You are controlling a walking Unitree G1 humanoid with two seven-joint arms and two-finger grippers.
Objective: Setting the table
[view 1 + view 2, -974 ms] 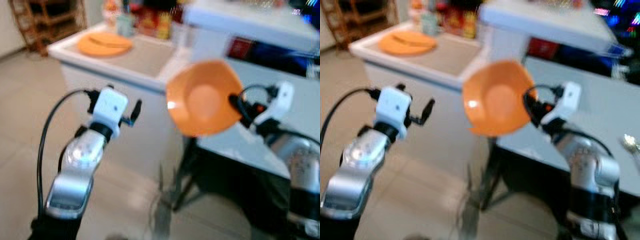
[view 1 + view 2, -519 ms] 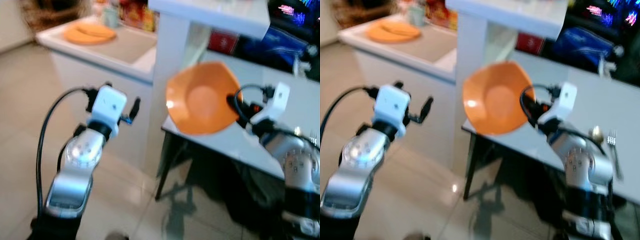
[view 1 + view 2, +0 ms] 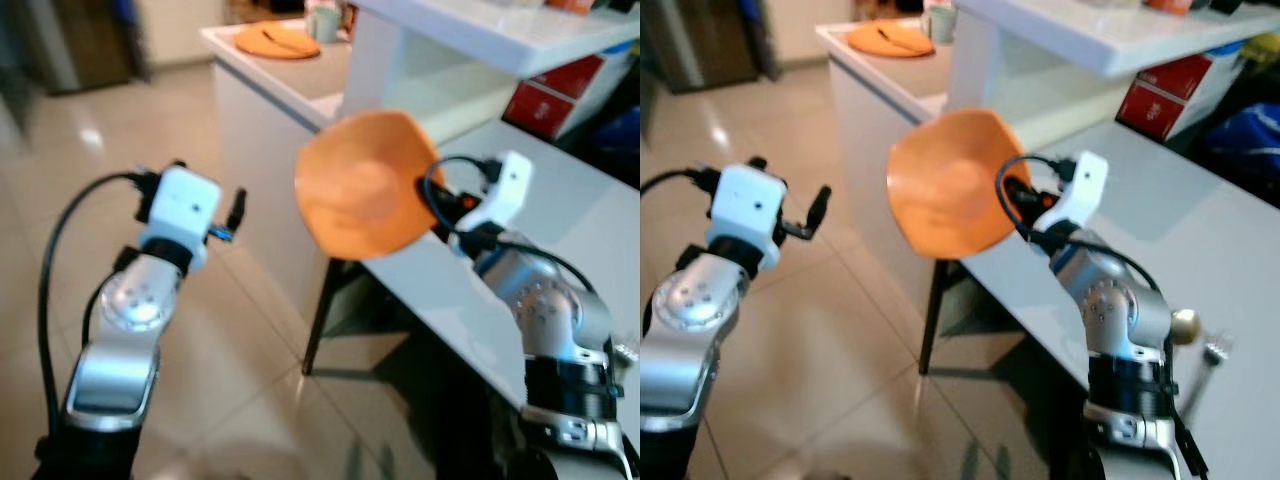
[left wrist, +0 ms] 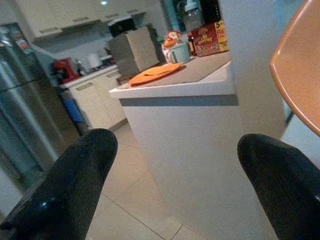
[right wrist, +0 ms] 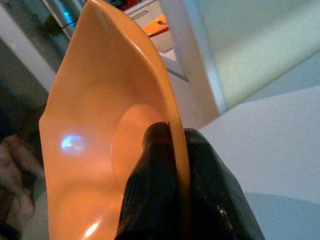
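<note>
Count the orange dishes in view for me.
2. One orange bowl is clamped at its rim by the right gripper, held over the white table's edge. One orange plate lies on the far counter. Others may be hidden.

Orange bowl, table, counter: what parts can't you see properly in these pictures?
- Bowl: right gripper pinches its rim; its outside is turned away in the eye views.
- Table: its far end is cut off by the frame edge; the fork is blurred.
- Counter: the plate and mug are small and soft, so their details are unreadable.
- Left gripper: open, fingertips in view.
</note>
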